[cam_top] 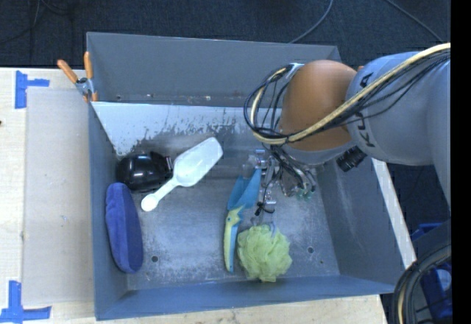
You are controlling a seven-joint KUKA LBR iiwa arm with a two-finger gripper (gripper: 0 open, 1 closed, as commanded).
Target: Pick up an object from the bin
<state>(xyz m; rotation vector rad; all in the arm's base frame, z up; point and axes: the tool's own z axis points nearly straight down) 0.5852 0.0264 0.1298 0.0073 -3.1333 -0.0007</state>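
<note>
Orange wrist cover uppermost; gripper just over green mesh pouf; I cannot tell its grip; seemingly nothing lifted yet.

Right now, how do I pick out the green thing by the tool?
In the grey bin, by its near wall right of centre, next to the tool, lies a green mesh bath pouf. It alone is a ruffled ball; the blue and yellow utensil beside it is slim.

A round, fluffy, pale green bath sponge lies low in the bin near its front wall, touching a slim blue-and-green handled tool lying lengthwise beside it.
</note>
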